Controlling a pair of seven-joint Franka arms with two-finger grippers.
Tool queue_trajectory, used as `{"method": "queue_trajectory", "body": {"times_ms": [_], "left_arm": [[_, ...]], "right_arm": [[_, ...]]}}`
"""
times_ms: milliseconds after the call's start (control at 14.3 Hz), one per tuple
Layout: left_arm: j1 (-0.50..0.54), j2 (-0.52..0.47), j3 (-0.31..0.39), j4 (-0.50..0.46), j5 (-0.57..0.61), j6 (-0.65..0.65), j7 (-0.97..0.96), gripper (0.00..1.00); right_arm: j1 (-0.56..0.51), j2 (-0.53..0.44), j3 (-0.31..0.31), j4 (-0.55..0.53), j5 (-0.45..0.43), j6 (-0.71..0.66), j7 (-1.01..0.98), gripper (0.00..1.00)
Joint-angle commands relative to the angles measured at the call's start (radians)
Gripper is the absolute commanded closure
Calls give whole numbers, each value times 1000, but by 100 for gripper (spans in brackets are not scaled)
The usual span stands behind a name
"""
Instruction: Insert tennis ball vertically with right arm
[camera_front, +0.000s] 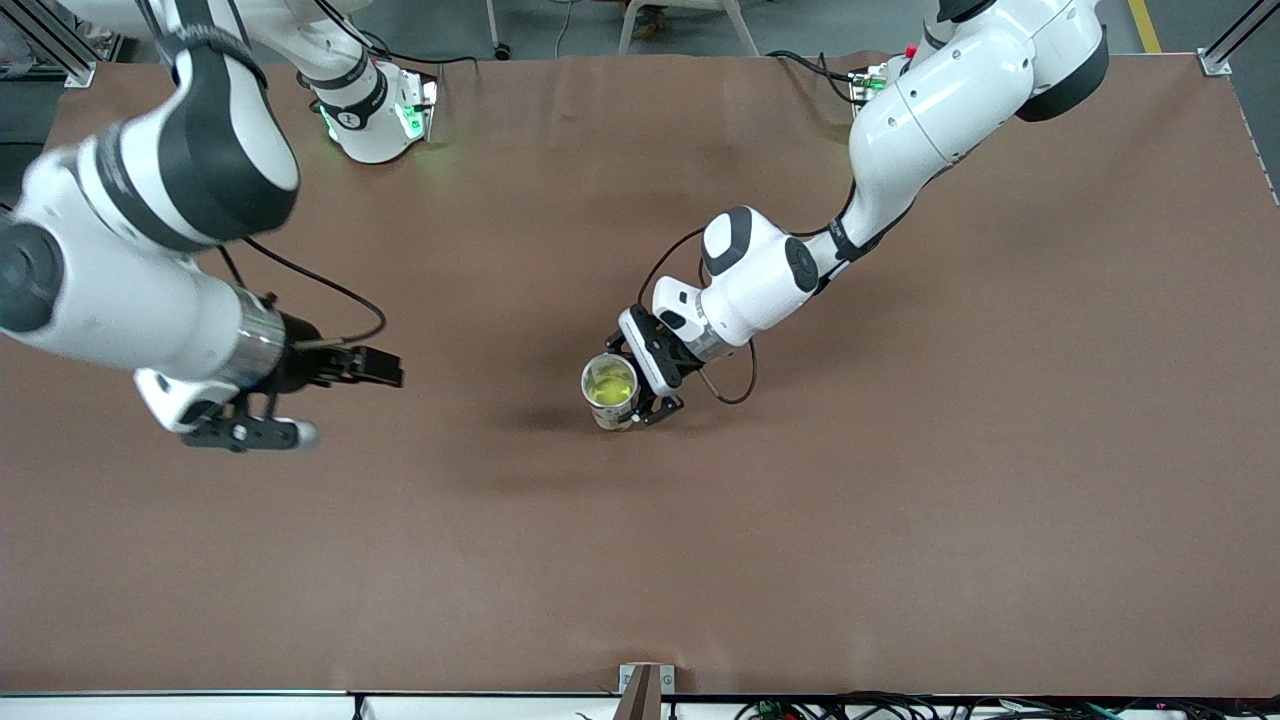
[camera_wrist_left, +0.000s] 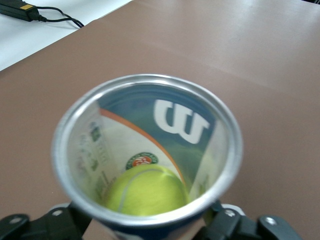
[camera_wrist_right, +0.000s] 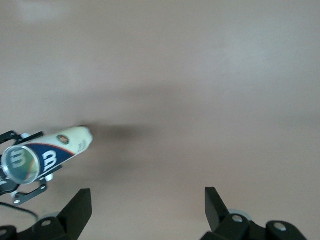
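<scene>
Can: one clear plastic tennis-ball can (camera_front: 610, 390), upright mid-table, the left gripper (camera_front: 655, 385) opening around it.
Ball: one yellow-green tennis ball (camera_wrist_left: 146, 191), inside can.
Right gripper (camera_front: 385, 368): spread wide, empty, over the brown table (camera_front: 900, 480).

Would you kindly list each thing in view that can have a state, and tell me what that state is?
Tennis ball can: upright on the table, lid off, mouth open, the left hand opening around it.
Tennis ball: inside the can, at its bottom.
Left hand: opening around the can.
Right hand: open, holding nothing, over bare table toward the right arm's end.
</scene>
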Motion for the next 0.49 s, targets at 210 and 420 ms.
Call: {"method": "queue_trajectory", "body": {"times_ms": [210, 420], "left_arm": [[8, -18, -9, -27, -11, -9, 2, 0], [41, -44, -6, -66, -9, -67, 8, 0]], "right_arm": [[-168, -82, 3, -28, -91, -74, -21, 0], [-244, -138, -26, -30, -98, -77, -189, 0]]}}
